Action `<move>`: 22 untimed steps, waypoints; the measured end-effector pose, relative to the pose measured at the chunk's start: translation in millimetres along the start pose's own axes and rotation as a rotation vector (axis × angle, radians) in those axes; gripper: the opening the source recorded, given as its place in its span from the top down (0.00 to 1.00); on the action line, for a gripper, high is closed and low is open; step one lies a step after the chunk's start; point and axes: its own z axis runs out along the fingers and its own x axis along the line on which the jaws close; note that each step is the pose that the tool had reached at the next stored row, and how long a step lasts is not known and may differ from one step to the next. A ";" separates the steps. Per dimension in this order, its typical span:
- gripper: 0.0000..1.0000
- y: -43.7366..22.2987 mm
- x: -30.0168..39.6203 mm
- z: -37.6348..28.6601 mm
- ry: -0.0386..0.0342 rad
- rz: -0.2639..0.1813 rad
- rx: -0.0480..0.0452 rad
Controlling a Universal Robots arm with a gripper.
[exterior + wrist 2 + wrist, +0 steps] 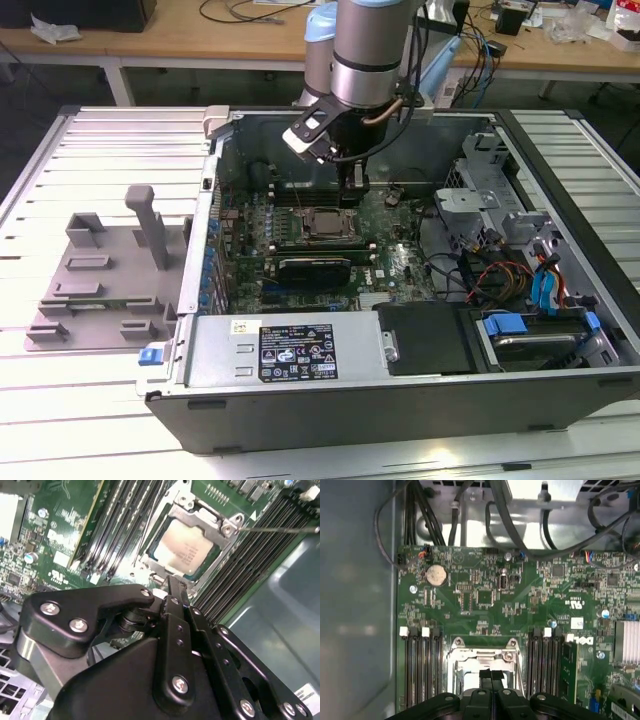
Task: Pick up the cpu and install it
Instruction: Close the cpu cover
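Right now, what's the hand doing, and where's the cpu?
Hand shut, empty, just above the socket. Cpu lying in the socket, not touched. Nothing between them.

Open PC case (400,420) on slatted worktop (110,140). Green mobo (445,610) just below gripper (491,677), w/ black RAM slots (420,665) either side of gripper & coin battery (436,574) farther off on board. Grey fixture (100,270) well apart from gripper, outside case, toward exterior view's left.
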 end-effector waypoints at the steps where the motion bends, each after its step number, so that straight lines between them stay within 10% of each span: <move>1: 0.89 -0.9 0.0 0.3 -0.0002 0.000 0.0002; 22: 0.89 -13.5 0.1 0.7 -0.0008 0.000 -0.0010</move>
